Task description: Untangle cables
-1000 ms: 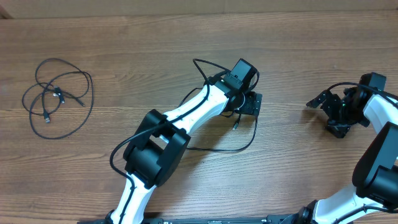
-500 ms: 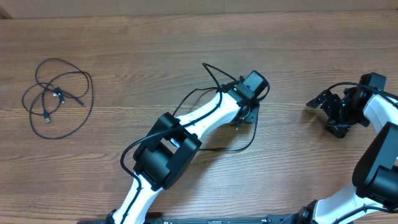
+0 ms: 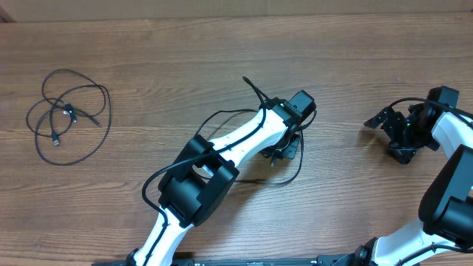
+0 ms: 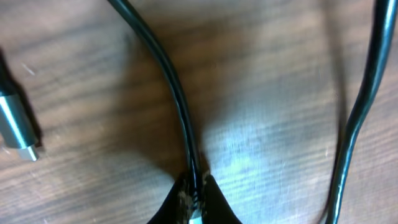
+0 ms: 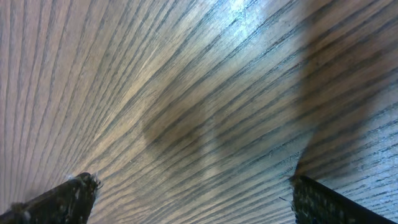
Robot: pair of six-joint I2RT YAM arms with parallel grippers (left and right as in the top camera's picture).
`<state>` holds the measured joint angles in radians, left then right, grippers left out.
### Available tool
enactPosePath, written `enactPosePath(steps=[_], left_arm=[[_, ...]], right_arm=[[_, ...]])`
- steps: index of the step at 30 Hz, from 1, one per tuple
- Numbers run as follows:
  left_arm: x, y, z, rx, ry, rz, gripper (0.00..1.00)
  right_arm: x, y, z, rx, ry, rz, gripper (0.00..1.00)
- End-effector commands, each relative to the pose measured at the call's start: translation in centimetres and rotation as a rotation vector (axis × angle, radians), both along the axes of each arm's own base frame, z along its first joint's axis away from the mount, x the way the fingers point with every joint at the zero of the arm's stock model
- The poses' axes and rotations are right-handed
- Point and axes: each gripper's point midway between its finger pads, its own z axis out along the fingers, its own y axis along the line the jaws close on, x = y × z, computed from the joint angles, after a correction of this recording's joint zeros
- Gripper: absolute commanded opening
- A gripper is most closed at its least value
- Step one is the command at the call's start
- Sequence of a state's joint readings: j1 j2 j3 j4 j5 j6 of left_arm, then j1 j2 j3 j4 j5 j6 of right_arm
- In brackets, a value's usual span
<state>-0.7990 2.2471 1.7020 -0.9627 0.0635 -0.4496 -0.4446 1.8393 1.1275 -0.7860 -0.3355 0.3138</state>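
Now at mid-table, under the white-and-black left arm: the left gripper (image 3: 284, 148), closed down on a thin black rubbery cord (image 3: 295, 168). Shows plainly in the left wrist view: 2 black fingertips (image 4: 217, 208) pressed together at the bottom edge, pinching the cord between them. Runs from that pinch up the frame, bending toward the upper left corner. Sits just off the brown wood-grain table (image 3: 162, 52) near the pinch. At the right edge of the same view, a 2nd black strand (image 4: 360, 106), curving downward, apart from the pinched 1. At the left edge, a small silver plug (image 4: 15, 127), resting on the wood, clear of the fingertips.

From overhead, loops out to the right of the left gripper and back under the forearm.

Far to the left of the table: a tangled bundle of thin black cords (image 3: 68, 111) in loose overlapping rings, small plug ends near its middle. Sits well apart from both grippers, touched by neither.

Over at the right side: the right gripper (image 3: 386, 139), spread wide, gripping nothing. Shows in the right wrist view as 2 dark fingers (image 5: 59, 199) in the bottom corners, only bare wood between them.
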Motion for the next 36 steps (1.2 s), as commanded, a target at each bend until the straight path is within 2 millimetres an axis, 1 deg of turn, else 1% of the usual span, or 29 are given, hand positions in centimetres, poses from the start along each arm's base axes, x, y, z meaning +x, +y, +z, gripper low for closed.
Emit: enactPosePath(steps=[1, 5, 8, 11, 14, 15, 16, 17, 18, 20, 22, 26, 28, 30, 31, 32, 33, 34, 36], left_arm=[[-4.2, 1.8, -3.7, 0.056, 0.191, -0.100, 0.04], [-6.0, 3.5, -3.2, 0.104, 0.271, -0.217, 0.04], [-7.0, 4.0, -2.3, 0.092, 0.337, -0.305, 0.04], [-8.0, 3.4, -1.1, 0.019, 0.405, -0.358, 0.04], [-9.1, 1.6, 0.1, -0.117, 0.470, -0.396, 0.06], [-9.4, 1.0, 0.4, -0.159, 0.486, -0.394, 0.13], [-9.5, 0.7, 0.5, -0.180, 0.492, -0.391, 0.23], [-9.4, 0.5, 0.6, -0.187, 0.491, -0.389, 0.29], [-9.3, 0.6, 0.6, -0.174, 0.486, -0.373, 0.31], [-8.4, 1.4, 0.8, -0.079, 0.459, -0.279, 0.36], [-7.1, 1.8, 1.7, -0.021, 0.397, -0.232, 0.41], [-5.6, 0.0, 4.7, -0.067, 0.306, -0.206, 0.45], [-4.8, -0.7, 5.6, -0.074, 0.264, -0.168, 0.47], [-4.0, -1.0, 5.8, -0.059, 0.226, -0.110, 0.49], [-3.6, -1.0, 5.7, -0.048, 0.210, -0.076, 0.53], [-3.4, -1.0, 5.5, -0.040, 0.196, -0.046, 0.54], [-3.2, -1.0, 5.4, -0.031, 0.186, -0.017, 0.76], [-3.1, -0.9, 5.2, -0.022, 0.182, 0.008, 0.91], [-3.3, -0.9, 5.0, -0.006, 0.182, 0.059, 0.94]], right_arm=[[0.8, -0.5, 0.5, -0.015, -0.023, 0.002, 1.00], [0.8, -0.5, 0.5, -0.015, -0.023, 0.002, 1.00], [0.8, -0.5, 0.5, -0.015, -0.023, 0.002, 1.00], [0.8, -0.5, 0.5, -0.015, -0.023, 0.002, 1.00], [0.8, -0.5, 0.5, -0.015, -0.023, 0.002, 1.00], [0.8, -0.5, 0.5, -0.015, -0.023, 0.002, 1.00], [0.8, -0.5, 0.5, -0.015, -0.023, 0.002, 1.00], [0.8, -0.5, 0.5, -0.015, -0.023, 0.002, 1.00], [0.8, -0.5, 0.5, -0.015, -0.023, 0.002, 1.00], [0.8, -0.5, 0.5, -0.015, -0.023, 0.002, 1.00], [0.8, -0.5, 0.5, -0.015, -0.023, 0.002, 1.00], [0.8, -0.5, 0.5, -0.015, -0.023, 0.002, 1.00], [0.8, -0.5, 0.5, -0.015, -0.023, 0.002, 1.00], [0.8, -0.5, 0.5, -0.015, -0.023, 0.002, 1.00], [0.8, -0.5, 0.5, -0.015, -0.023, 0.002, 1.00], [0.8, -0.5, 0.5, -0.015, -0.023, 0.002, 1.00], [0.8, -0.5, 0.5, -0.015, -0.023, 0.002, 1.00], [0.8, -0.5, 0.5, -0.015, -0.023, 0.002, 1.00], [0.8, -0.5, 0.5, -0.015, -0.023, 0.002, 1.00]])
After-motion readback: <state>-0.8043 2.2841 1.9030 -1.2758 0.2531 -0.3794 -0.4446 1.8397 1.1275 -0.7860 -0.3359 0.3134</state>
